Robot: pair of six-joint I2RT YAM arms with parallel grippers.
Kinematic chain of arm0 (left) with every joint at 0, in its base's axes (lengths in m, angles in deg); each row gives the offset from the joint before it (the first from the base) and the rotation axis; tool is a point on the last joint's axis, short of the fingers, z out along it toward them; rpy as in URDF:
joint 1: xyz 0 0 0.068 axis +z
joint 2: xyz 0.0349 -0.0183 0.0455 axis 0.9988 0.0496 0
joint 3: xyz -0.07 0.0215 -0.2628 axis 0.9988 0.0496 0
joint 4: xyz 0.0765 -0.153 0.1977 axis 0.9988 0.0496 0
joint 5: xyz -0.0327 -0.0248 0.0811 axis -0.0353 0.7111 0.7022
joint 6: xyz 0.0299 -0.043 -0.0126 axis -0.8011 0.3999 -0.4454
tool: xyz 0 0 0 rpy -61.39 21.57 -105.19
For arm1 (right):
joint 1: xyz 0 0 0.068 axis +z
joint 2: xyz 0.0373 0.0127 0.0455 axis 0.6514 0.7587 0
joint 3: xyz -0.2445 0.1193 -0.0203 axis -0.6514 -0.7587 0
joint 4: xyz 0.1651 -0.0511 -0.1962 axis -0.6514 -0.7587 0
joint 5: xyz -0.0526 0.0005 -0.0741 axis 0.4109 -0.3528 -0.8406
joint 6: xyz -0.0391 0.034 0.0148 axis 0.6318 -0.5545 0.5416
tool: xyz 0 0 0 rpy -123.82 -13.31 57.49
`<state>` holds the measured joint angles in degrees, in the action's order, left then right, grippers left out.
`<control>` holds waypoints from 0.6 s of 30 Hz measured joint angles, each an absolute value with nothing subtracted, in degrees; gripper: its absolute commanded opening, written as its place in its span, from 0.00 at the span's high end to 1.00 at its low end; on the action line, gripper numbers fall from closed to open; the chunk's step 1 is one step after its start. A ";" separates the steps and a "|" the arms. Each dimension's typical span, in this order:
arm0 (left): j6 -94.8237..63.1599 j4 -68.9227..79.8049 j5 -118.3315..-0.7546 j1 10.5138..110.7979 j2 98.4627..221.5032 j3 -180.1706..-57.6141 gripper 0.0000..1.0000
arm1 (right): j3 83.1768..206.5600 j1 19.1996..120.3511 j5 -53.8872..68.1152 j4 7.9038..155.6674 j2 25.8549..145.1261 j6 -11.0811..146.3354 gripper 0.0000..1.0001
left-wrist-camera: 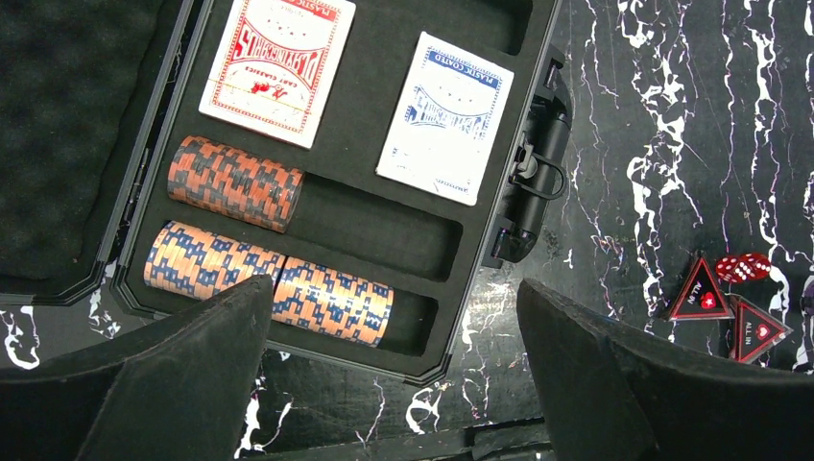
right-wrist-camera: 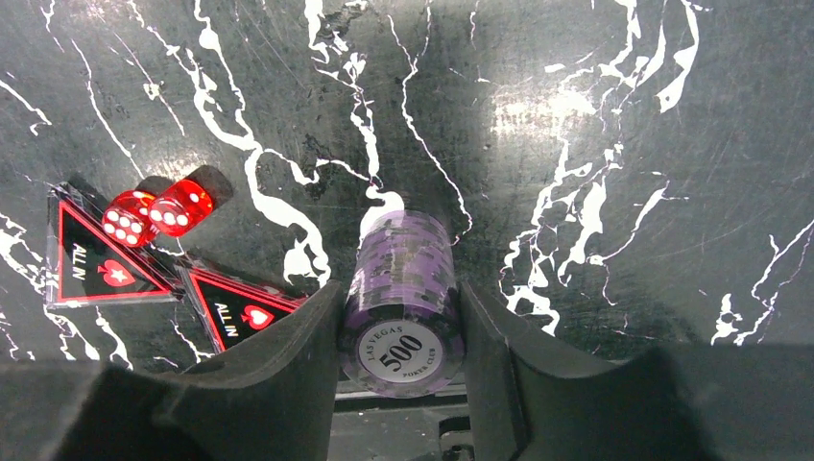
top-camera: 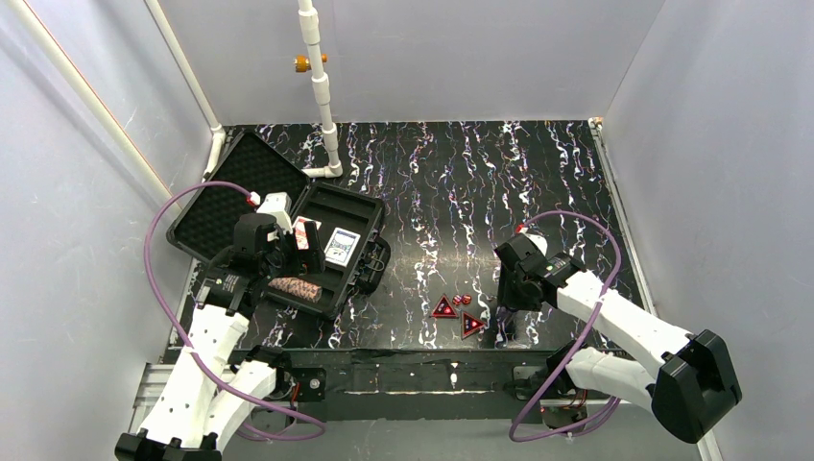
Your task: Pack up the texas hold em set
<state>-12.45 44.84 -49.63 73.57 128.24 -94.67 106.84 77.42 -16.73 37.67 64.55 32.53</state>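
Right pincer (right-wrist-camera: 398, 309) clamping a ridged purple chip stack (right-wrist-camera: 401, 279), its 500 label showing only in the wrist view, left pincer (left-wrist-camera: 394, 293) hanging wide over the foam-lined case (left-wrist-camera: 370, 144) by the table's (top-camera: 499, 182) left edge

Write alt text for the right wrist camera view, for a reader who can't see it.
The right gripper is shut on a stack of purple poker chips, the end chip marked 500, over a black, white-veined table. At picture left lie two red All In triangles and two small red dice.

Glossy translucent red dice (right-wrist-camera: 154, 213); egg-crate foam lining (left-wrist-camera: 67, 125) matt.
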 measured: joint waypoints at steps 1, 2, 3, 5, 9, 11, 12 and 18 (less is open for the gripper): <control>-12.45 44.84 -49.68 73.57 128.24 -94.67 0.02 | 106.84 77.42 -16.89 37.67 64.55 32.68 0.59; -12.45 44.84 -49.76 73.57 128.24 -94.64 0.02 | 106.82 77.42 -16.89 37.63 64.55 32.77 0.64; -12.45 44.84 -49.83 73.57 128.24 -94.64 0.02 | 106.84 77.42 -16.91 37.61 64.55 32.64 0.68; -12.47 44.84 -50.03 73.57 128.24 -94.64 0.02 | 106.82 77.42 -16.82 37.65 64.55 32.68 0.76; -12.67 44.84 -50.42 73.57 128.24 -94.64 0.02 | 106.84 77.42 -16.80 37.63 64.44 32.73 0.89; -12.87 44.69 -50.46 73.57 128.17 -94.54 0.02 | 106.84 77.42 -16.78 37.61 64.40 32.84 0.94; -12.89 44.56 -50.48 73.57 128.13 -94.43 0.02 | 106.84 77.42 -16.78 37.56 64.37 32.86 0.96; -13.11 44.41 -52.12 73.57 128.04 -94.29 0.03 | 108.00 77.42 -16.19 36.58 64.11 33.86 0.99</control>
